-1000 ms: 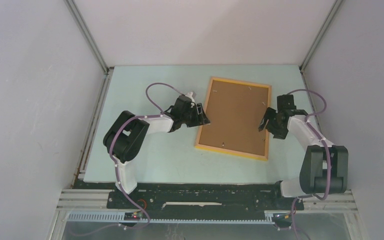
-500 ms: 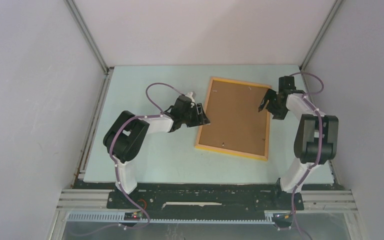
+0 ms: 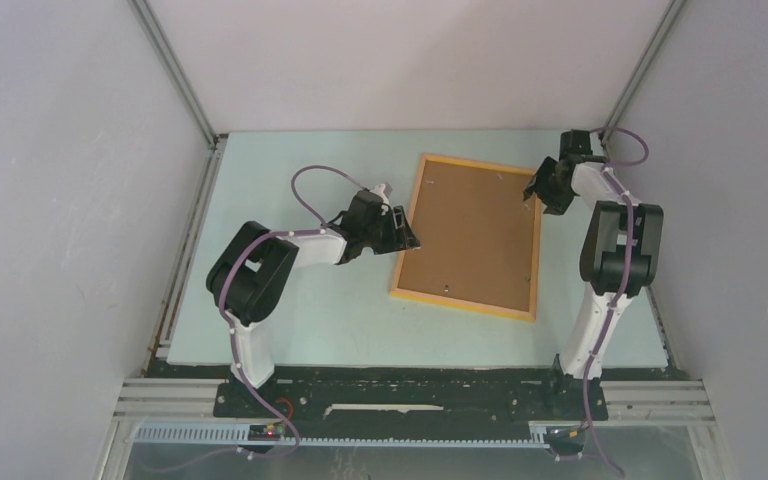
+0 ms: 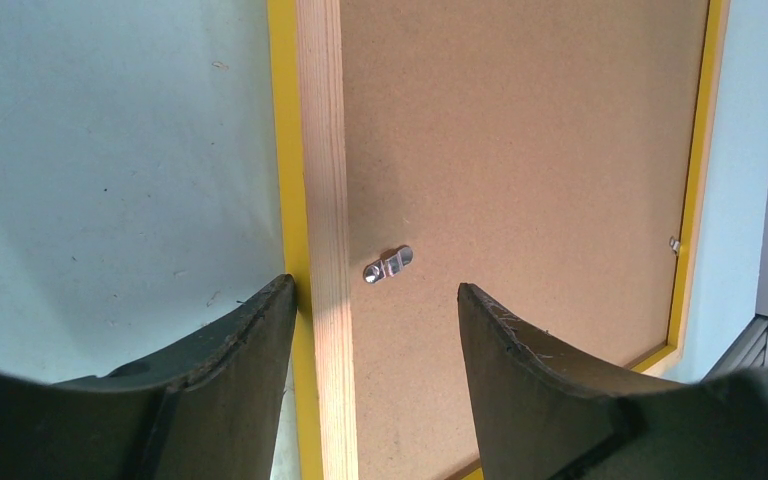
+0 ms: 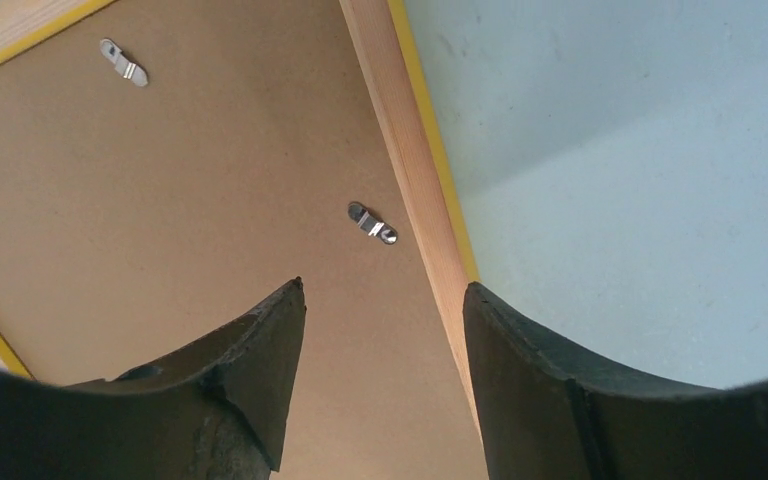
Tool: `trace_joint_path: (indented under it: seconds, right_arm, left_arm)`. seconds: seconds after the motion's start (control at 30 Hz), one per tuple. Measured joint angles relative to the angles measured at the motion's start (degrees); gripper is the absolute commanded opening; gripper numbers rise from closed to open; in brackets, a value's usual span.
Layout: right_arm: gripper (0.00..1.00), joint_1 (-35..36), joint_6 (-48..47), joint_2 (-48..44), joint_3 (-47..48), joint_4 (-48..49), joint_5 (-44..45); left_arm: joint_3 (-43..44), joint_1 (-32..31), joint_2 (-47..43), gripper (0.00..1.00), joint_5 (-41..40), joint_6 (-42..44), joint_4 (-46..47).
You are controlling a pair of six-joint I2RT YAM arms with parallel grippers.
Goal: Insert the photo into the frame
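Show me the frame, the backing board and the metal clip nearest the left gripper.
frame [image 3: 463, 304], top external view, near yellow rail.
backing board [image 3: 472, 235], top external view, middle of brown surface.
metal clip [image 4: 388, 265], left wrist view, centre of the clip.

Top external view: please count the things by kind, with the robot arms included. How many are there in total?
frame: 1
backing board: 1
robot arms, left arm and right arm: 2
total: 4

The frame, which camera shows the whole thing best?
Top external: the frame lies whole, back up, all four sides in view. Left wrist shows only parts of three rails and metal clips; right wrist shows another rail stretch with clips.
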Motion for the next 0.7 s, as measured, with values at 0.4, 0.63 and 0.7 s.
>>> trace_joint_path:
  seconds: [0.4, 0.63, 0.7]
  right_arm:
    - [0.61, 0.57, -4.39, 5.44, 3.74, -3.34, 4.66]
    - [0.62, 0.85, -5.16, 7.74, 6.69, -4.48, 5.46]
    - [0.62, 1.11, -5.25, 8.2, 7.45, -4.63, 5.7]
  left_arm:
    - [0.0, 0.0, 0.0, 0.62, 0.09, -0.39, 0.0]
    - [0.0, 0.0, 0.0, 0.62, 0.17, -0.42, 0.0]
    - [0.0, 0.0, 0.0, 0.62, 0.22, -0.42, 0.0]
